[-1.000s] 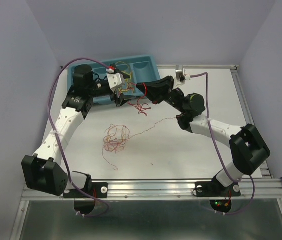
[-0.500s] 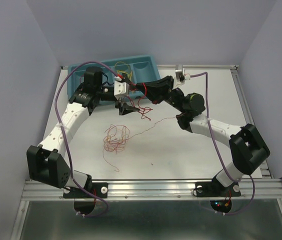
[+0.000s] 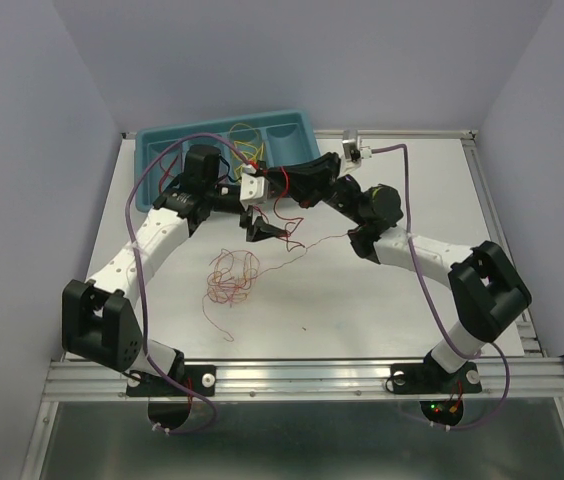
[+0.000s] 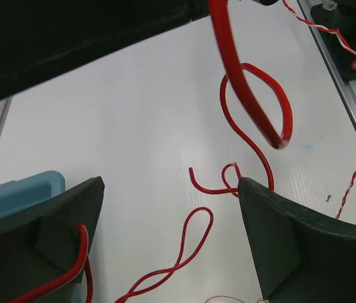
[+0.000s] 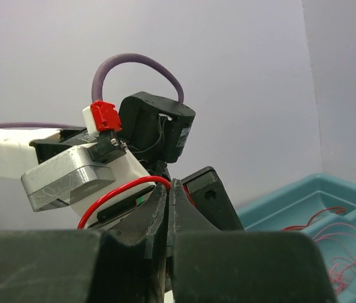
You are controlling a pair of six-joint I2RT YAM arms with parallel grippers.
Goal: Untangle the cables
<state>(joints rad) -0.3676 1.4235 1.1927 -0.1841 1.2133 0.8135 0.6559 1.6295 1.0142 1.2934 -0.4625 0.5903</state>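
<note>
Cables (image 4: pixel 254 101): red one clenched in right tool (image 5: pixel 168 192); left tool (image 4: pixel 168 208) spread wide, gripping nothing

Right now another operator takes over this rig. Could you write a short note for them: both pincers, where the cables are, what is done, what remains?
The left pincer is open and holds nothing; a red cable hangs just in front of it.
The right pincer is shut on that red cable, raised above the table.
The main tangle lies on the table; a few cables are in the blue tray.
Done: only those few in the tray.
Left to do: the main tangle is not yet separated.
</note>
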